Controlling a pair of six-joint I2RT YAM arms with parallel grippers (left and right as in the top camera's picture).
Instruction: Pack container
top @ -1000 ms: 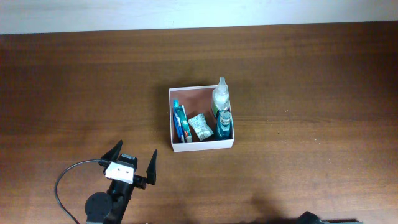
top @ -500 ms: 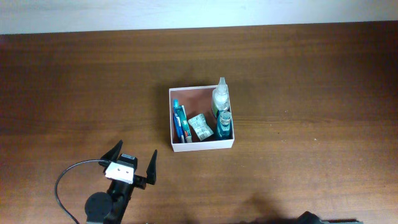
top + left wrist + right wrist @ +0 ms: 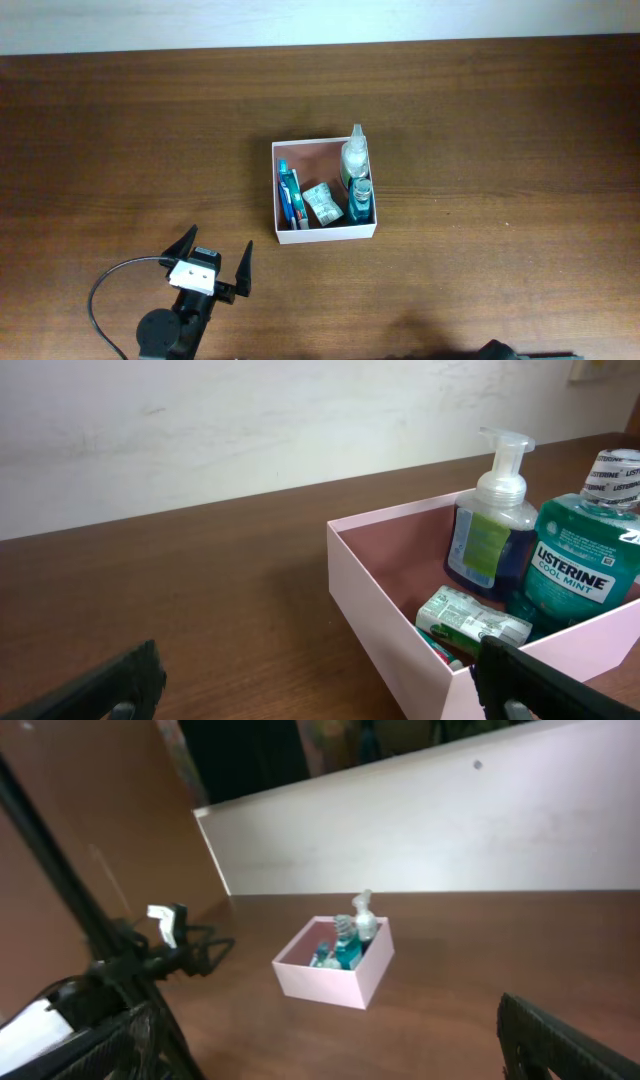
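My fingers [image 3: 560,1042] spread wide at the lower corners, holding nothing. Ahead on the desk [image 3: 470,950] sits the container [image 3: 325,982] with bottles [image 3: 347,952] inside, the left arm [image 3: 120,965] well apart from it.

Left arm [image 3: 158,330] is black and white, with two pointed black jaws, a white block [image 3: 193,270] on the wrist and a thin black cable [image 3: 91,298] looping beside it.

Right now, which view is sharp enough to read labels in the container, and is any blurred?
Left wrist: sharp, evenly lit, the mouthwash bottle label reads Listerine. Overhead: crisp, no glare, but the container is too small for labels. Right wrist: soft and dim, contents indistinct.
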